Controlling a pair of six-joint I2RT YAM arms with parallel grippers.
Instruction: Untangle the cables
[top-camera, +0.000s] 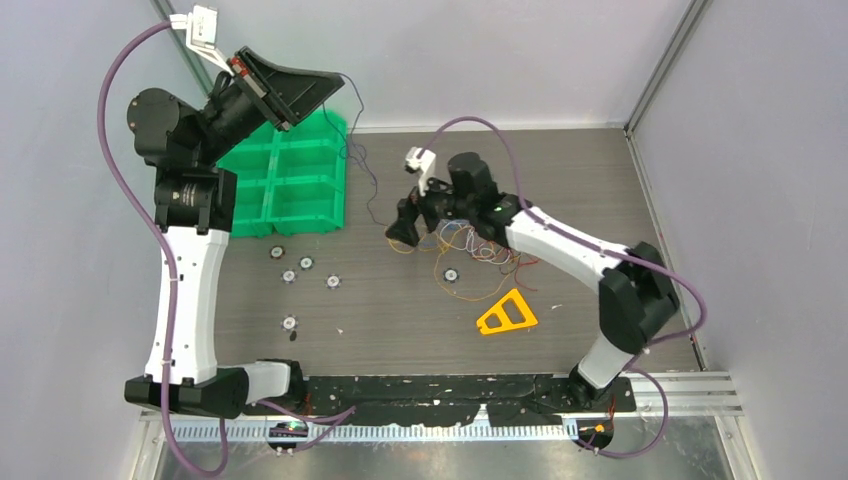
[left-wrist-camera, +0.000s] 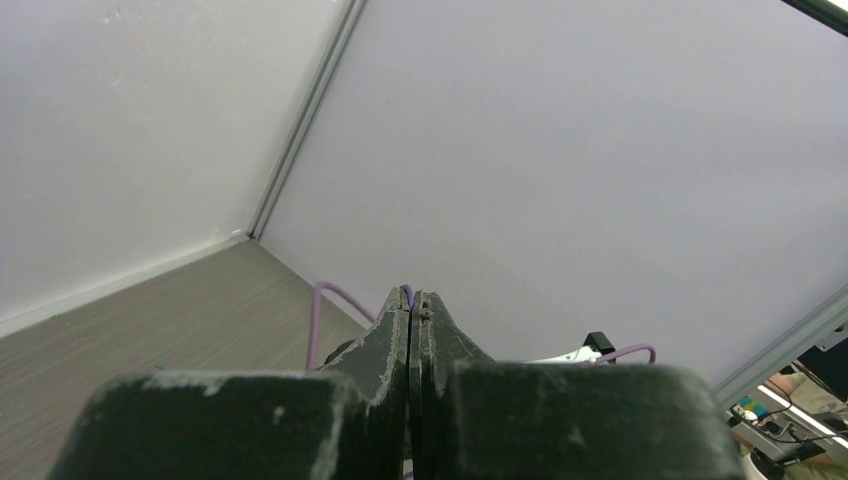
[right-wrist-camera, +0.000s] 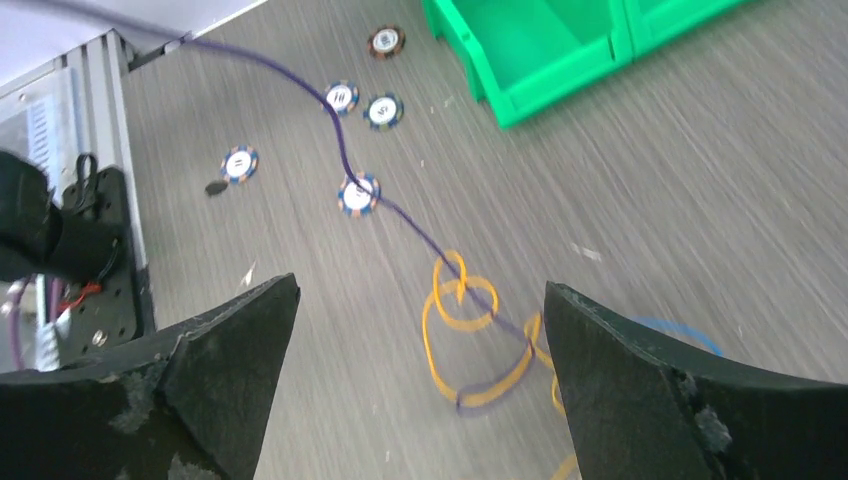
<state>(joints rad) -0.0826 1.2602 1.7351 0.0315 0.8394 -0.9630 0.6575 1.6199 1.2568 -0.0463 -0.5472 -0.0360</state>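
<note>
your left gripper is raised above the far right corner of the green plastic divided bin. its fingers are pressed fully together on a thin dark purple cable, which hangs from the tip, drops past the bin's right side and runs into the heap. the tangle of thin red, orange, yellow and white cables lies on the table to the right of the bin. your right gripper hangs low over the bin-side edge of that tangle, jaws spread wide with nothing between them, above an orange cable loop that the dark cable crosses. 5 small round poker chips lie scattered just in front of the bin.
</note>
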